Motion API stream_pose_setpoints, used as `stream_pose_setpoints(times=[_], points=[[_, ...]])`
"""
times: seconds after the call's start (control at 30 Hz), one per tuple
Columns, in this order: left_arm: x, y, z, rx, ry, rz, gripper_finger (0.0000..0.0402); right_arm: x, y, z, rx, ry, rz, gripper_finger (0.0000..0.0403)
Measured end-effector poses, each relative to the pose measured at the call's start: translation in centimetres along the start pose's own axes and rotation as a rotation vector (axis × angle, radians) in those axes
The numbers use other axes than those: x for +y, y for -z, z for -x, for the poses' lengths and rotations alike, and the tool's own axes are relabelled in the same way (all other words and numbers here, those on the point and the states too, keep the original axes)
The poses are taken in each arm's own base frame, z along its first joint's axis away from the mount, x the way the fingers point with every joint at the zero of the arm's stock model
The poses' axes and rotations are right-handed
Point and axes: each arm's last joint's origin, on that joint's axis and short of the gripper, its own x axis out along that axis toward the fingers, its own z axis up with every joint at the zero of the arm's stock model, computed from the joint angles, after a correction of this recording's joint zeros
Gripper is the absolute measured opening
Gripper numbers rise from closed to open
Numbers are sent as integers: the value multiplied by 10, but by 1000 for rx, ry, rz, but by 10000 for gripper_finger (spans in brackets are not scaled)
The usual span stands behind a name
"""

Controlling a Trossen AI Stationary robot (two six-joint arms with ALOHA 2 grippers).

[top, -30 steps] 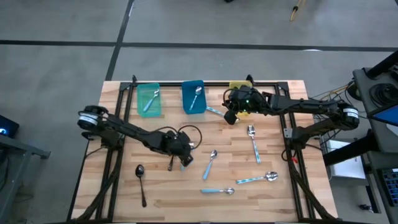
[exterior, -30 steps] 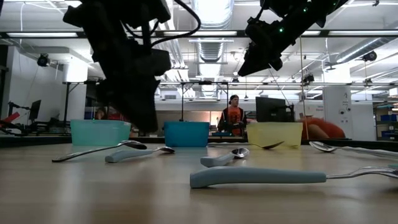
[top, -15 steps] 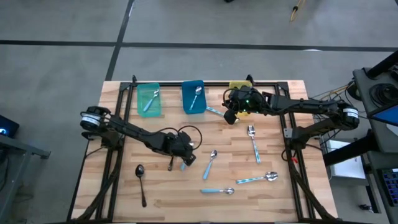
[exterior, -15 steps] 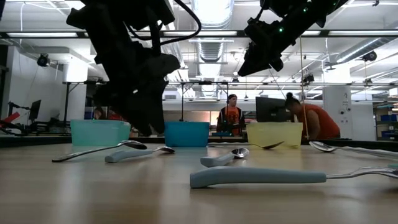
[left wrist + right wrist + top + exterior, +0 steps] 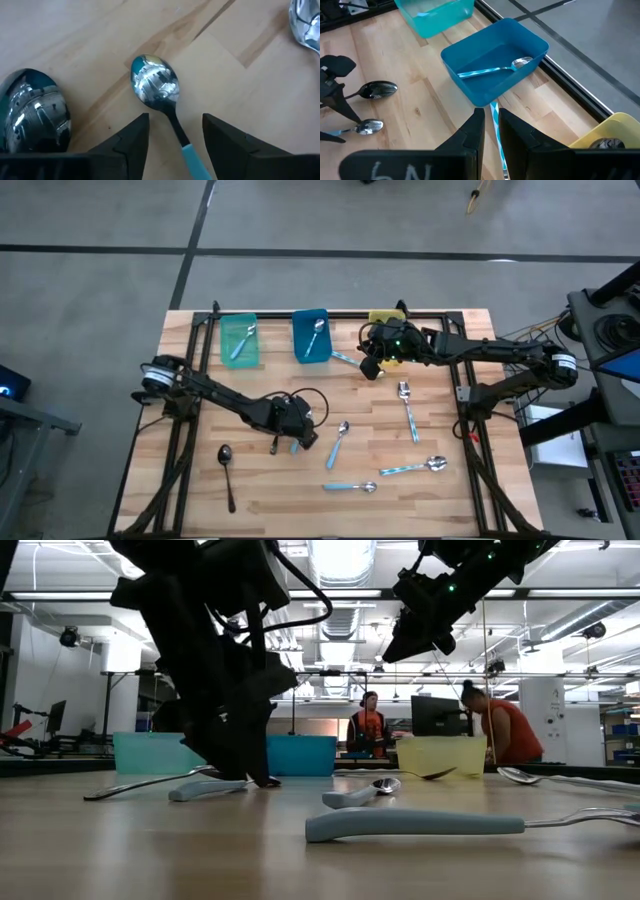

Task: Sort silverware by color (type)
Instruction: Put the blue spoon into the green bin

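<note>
My left gripper (image 5: 300, 436) is down at the table's middle, open. Its fingers (image 5: 131, 140) stand on either side of the thin neck of a blue-handled spoon (image 5: 154, 85) that lies flat on the wood, and I see no touch. A dark spoon's bowl (image 5: 32, 116) lies right beside it. My right gripper (image 5: 371, 366) hangs shut, high above the table (image 5: 412, 638) near the blue bin (image 5: 495, 60). Below it a blue-handled spoon (image 5: 495, 114) lies against that bin's foot. Other blue-handled spoons (image 5: 338, 443) (image 5: 407, 408) (image 5: 412, 467) lie loose, and a dark spoon (image 5: 226, 470) lies near the left.
Three bins stand along the far edge: teal (image 5: 239, 340) and blue (image 5: 311, 335), each with a blue-handled spoon inside, and yellow (image 5: 385, 320) with a dark spoon bowl (image 5: 605, 145). A further spoon (image 5: 350, 486) lies near the front. People stand in the room behind (image 5: 375, 730).
My left gripper has come down from just above the table until its fingertips reach the wood, shifting slightly toward the near right, and now straddles the blue-handled spoon. The spoons have not moved. A person in the room behind has straightened up from bending over.
</note>
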Motion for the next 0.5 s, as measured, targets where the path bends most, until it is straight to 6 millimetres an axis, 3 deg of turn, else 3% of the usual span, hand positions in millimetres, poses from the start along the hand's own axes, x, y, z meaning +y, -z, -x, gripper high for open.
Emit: stream_pose_setpoints(times=[0.2, 0.5], points=[[0, 3, -5, -9, -28, -15, 139, 0, 0, 0, 0, 0, 0, 47], [-1, 5, -5, -32, -49, -27, 66, 0, 0, 0, 0, 0, 2, 47]])
